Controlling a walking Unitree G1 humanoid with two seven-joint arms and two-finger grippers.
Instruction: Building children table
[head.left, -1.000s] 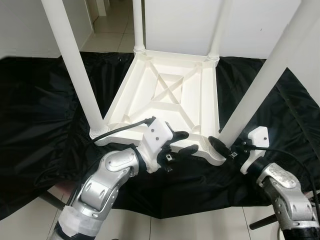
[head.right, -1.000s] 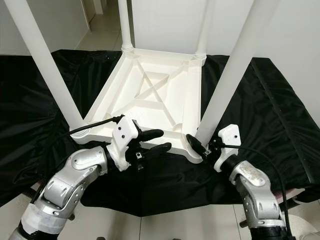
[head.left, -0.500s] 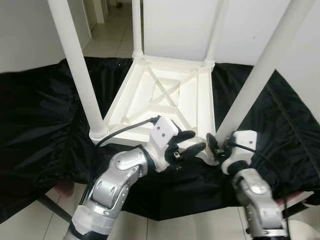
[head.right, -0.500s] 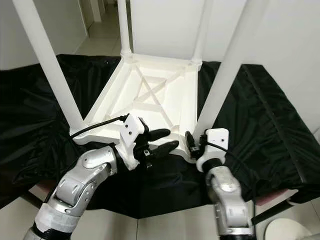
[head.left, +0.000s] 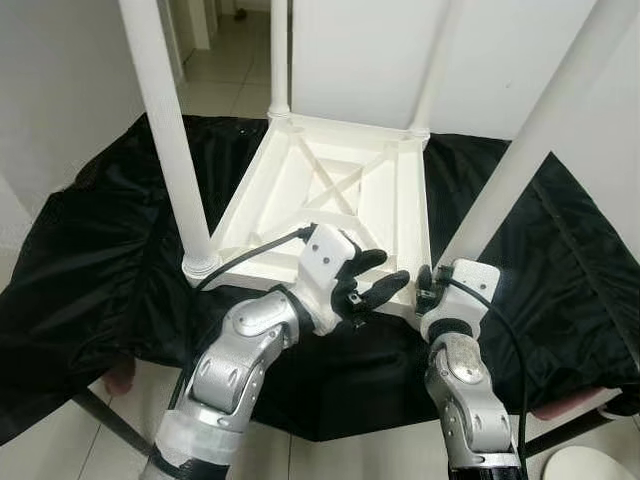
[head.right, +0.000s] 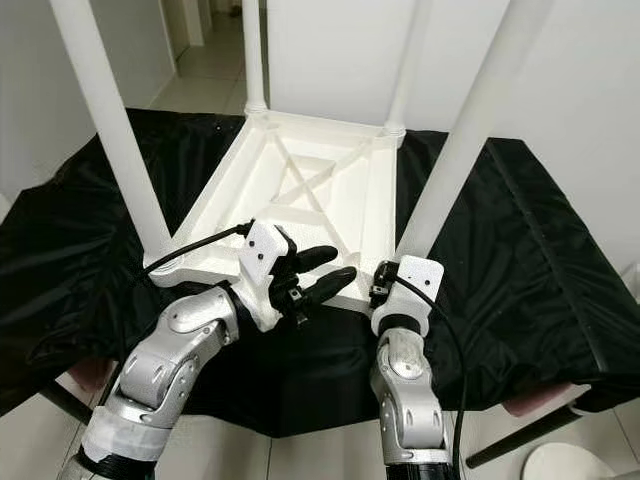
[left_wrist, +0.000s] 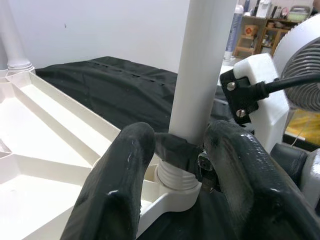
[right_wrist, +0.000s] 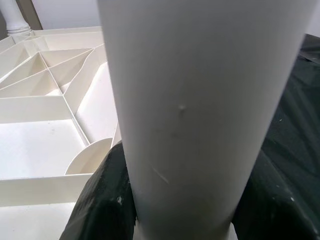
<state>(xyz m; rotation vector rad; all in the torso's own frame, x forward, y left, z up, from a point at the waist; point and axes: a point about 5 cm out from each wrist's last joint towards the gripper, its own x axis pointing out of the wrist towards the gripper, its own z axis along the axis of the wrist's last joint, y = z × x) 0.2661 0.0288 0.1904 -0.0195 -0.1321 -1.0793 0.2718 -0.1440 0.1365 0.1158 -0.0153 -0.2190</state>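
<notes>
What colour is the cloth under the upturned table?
Black; the cloth shows best in the right eye view, spread under the white table.

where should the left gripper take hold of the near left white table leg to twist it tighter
Low on the smooth round white plastic leg, just above its ribbed collar, jaws straddling the tube from the robot's side. The leg stands upright on the overturned white tabletop and the near side is open. The left gripper is open, near the other leg, which the right gripper clasps.
</notes>
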